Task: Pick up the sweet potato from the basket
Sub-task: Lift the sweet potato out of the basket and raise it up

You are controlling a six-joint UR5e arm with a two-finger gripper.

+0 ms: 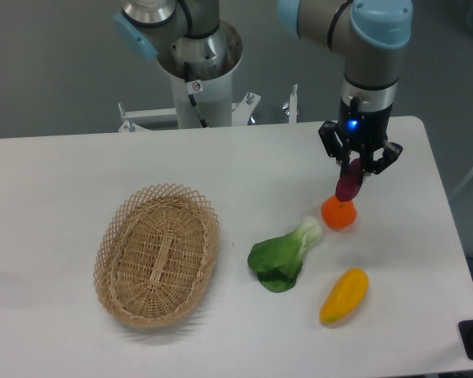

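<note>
The reddish-purple sweet potato (pixel 348 185) hangs upright in my gripper (pixel 355 167), which is shut on its upper end. It is held over the right part of the table, where the round orange fruit (pixel 339 213) lies. I cannot tell whether its lower tip touches the fruit. The oval tan wicker basket (pixel 158 253) lies at the left of the table, far from the gripper, with nothing inside it.
A green leafy vegetable (pixel 284 256) lies between the basket and the orange fruit. A yellow-orange pepper (pixel 344 295) lies at the front right. The robot base (pixel 201 67) stands behind the table's far edge.
</note>
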